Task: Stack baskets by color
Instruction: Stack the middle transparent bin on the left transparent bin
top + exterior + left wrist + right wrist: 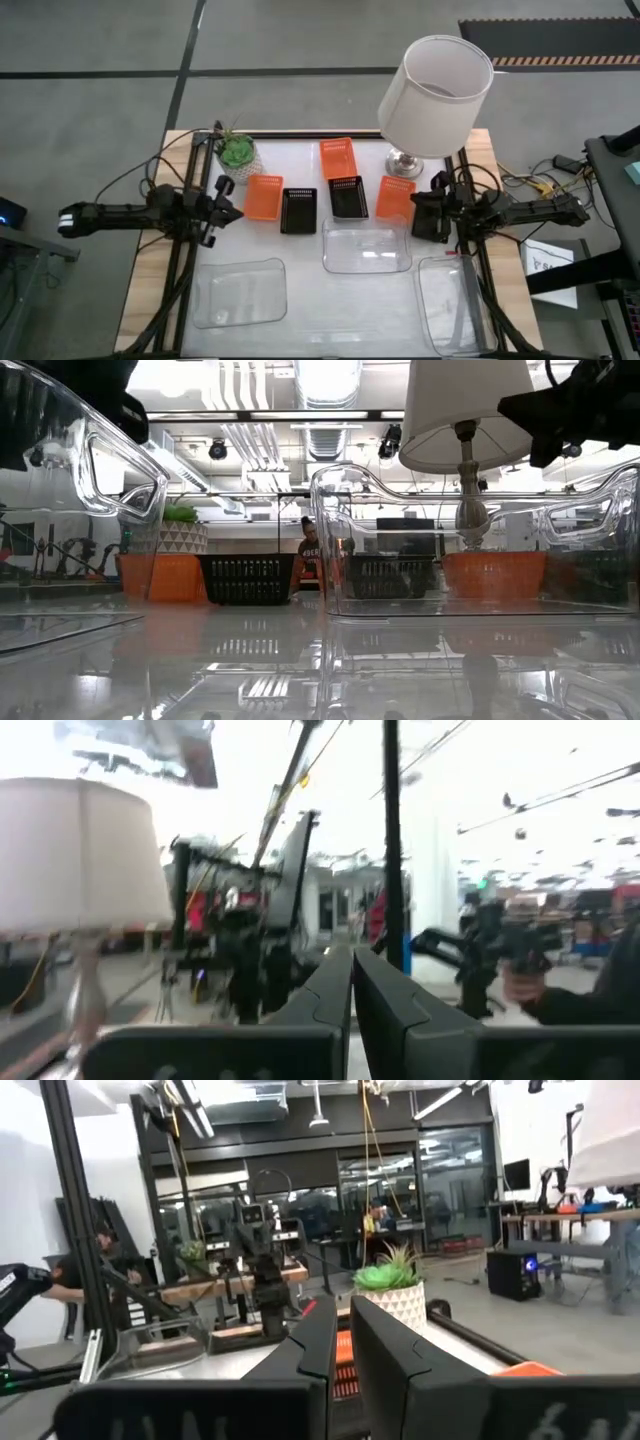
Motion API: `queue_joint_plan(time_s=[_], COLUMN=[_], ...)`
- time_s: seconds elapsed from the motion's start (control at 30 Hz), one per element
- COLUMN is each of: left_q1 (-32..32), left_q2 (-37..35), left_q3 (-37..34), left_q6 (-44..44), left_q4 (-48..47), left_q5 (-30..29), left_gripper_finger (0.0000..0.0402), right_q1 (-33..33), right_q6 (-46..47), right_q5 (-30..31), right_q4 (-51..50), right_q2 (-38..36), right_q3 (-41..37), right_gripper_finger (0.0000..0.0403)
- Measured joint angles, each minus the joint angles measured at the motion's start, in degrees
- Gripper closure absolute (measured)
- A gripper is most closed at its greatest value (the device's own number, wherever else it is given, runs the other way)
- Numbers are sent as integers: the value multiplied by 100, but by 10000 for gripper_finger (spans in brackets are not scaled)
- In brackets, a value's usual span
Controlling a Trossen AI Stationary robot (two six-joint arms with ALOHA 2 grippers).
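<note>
Three orange baskets (264,197) (338,158) (395,197) and three black baskets (298,210) (348,196) stand singly on their bottoms across the middle of the white table top. Three clear trays (238,292) (366,245) (455,303) lie nearer the front edge. My left gripper (233,199) hangs shut at the table's left side, above the surface, beside the left orange basket. My right gripper (422,215) hangs at the right side near the right orange basket. Its fingers (343,1342) are together but for a narrow slit and hold nothing.
A white-shaded lamp (435,95) stands at the far right of the table and a green potted plant (237,153) at the far left. Dark frame rails run along both table sides. People show in the room beyond the table.
</note>
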Motion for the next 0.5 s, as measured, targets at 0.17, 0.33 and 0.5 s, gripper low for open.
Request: queue_joint_plan(time_s=[0.17, 0.33, 0.5], left_q1=[-10, -12, -14], left_q2=[31, 121, 243], left_q3=[0, 0, 0], left_q6=[-277, -419, -428], left_q4=[50, 106, 203], left_q5=[12, 12, 51], left_gripper_finger=[402, 402, 402], right_q1=[2, 4, 5], right_q6=[622, 548, 27], right_q5=[-16, -34, -259], right_q4=[64, 168, 941], right_q2=[117, 363, 748], right_q3=[0, 0, 0], right_gripper_finger=[376, 376, 376])
